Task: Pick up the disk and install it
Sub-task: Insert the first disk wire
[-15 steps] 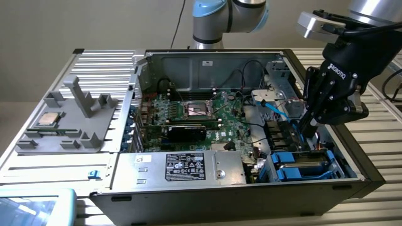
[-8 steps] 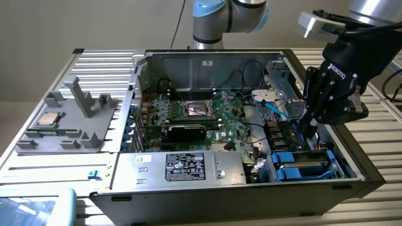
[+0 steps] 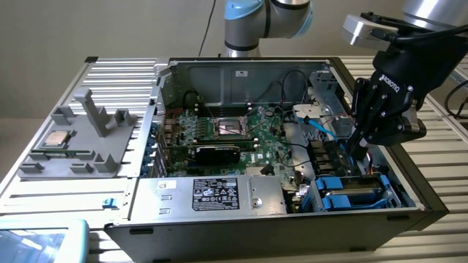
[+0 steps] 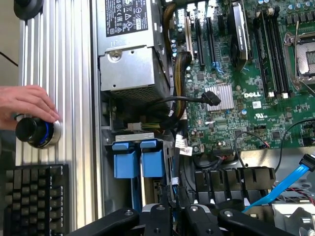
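The disk [image 3: 352, 193] sits low in the drive bay at the front corner of the open computer case [image 3: 241, 66], on the exterior view's right. Its bright blue carrier and a strip of grey metal show. In the wrist view, two blue carrier tabs of the disk [image 4: 138, 162] stand side by side in that bay. My gripper [image 3: 356, 149] hangs inside the case just above and behind the bay, fingers pointing down. Seen from the wrist, the gripper [image 4: 179, 219] is nearly shut, its black fingers closed on something thin between them, a short way from the blue tabs.
A power supply [image 3: 212, 194] fills the case's front, with the motherboard [image 3: 227, 131] behind it. A blue cable [image 3: 321, 129] and black wires run near the bay. A grey fixture holding a processor chip [image 3: 55, 139] stands outside. A person's hand [image 4: 24, 103] rests on a knob [image 4: 37, 132] above a keyboard [image 4: 34, 201].
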`<action>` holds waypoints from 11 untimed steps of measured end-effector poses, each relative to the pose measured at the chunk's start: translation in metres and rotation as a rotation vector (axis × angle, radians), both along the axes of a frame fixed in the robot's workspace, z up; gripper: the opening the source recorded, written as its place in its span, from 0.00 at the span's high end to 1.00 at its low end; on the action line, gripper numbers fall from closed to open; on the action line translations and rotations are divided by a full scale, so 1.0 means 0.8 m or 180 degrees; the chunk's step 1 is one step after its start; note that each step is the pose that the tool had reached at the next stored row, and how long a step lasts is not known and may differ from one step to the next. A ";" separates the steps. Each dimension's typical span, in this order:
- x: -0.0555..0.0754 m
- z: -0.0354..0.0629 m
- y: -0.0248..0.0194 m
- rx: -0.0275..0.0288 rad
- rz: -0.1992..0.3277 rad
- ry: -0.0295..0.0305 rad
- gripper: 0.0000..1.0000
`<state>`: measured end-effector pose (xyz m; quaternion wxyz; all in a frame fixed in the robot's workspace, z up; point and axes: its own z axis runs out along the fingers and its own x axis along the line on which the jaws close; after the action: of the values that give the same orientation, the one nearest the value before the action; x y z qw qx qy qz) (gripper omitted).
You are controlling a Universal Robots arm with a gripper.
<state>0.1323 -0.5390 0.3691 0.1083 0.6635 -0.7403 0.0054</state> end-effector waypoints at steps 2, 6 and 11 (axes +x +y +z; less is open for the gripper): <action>0.000 0.000 0.0000 0.0000 0.0000 0.0000 0.84; 0.000 0.000 0.0000 0.0000 0.0000 0.0000 0.84; 0.000 0.000 0.0000 0.0000 0.0000 0.0000 0.84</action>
<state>0.1323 -0.5390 0.3691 0.1083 0.6635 -0.7403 0.0054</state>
